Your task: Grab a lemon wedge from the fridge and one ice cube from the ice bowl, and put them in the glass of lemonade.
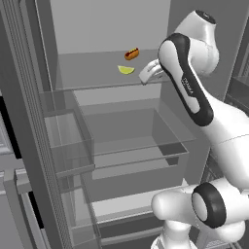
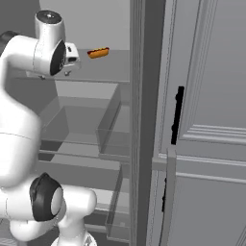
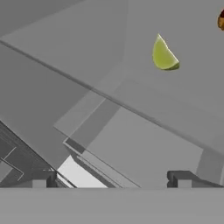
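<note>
Claw is hanging wide open with nothing in it, sitting right at the front edge of the fridge's upper shelf. In the hand view both dark fingertips are poking up at the bottom, spread well apart, with the shelf edge running diagonally past them.

Just beyond the claw, the lemon wedge is lying on that same shelf, near but not touching. From the hand camera the lemon wedge is sitting up toward the top right, resting on the pale grey surface.

A bit farther back and slightly right of the wedge, a hot dog in a bun is lying on the shelf too, apart from the wedge. The right base view is catching the hot dog just past the arm's wrist.

Below the shelf, clear drawers are sitting in the fridge body, and see-through door bins are lining the open left door. Over on the right, a panelled grey cabinet with a black handle is standing beside the fridge.
</note>
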Tool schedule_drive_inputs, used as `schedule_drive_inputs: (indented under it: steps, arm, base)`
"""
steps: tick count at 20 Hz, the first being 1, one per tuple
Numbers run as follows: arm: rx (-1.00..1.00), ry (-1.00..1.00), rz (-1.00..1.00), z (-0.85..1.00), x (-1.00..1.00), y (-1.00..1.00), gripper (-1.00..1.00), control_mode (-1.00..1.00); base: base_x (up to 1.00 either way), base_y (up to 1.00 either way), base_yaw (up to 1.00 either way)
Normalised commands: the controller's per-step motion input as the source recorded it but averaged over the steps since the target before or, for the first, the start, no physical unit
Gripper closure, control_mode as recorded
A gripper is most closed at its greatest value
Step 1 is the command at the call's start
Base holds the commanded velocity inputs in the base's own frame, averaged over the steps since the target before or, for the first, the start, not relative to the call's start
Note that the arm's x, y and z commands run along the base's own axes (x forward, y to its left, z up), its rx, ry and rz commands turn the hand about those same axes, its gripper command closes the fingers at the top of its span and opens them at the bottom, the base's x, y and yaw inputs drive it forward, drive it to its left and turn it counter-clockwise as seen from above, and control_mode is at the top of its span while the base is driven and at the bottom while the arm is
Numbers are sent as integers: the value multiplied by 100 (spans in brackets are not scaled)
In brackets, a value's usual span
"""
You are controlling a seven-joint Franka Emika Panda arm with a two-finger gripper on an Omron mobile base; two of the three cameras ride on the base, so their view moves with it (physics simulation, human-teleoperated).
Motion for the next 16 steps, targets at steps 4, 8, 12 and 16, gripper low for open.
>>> schedule_drive_inputs:
  steps: [4, 8, 12, 16]
  arm:
    - [-13, 20, 8, 0, 26, 30, -100, -100]
    - [-2, -12, 0, -1, 0, 14, -100, -100]
    - [0, -26, 0, 0, 3, 0, -100, -100]
    - [0, -13, 0, 0, 48, 0, -100, -100]
  base:
    - [0, 0, 0]
    - [0, 0, 0]
    - [0, 0, 0]
    - [0, 0, 0]
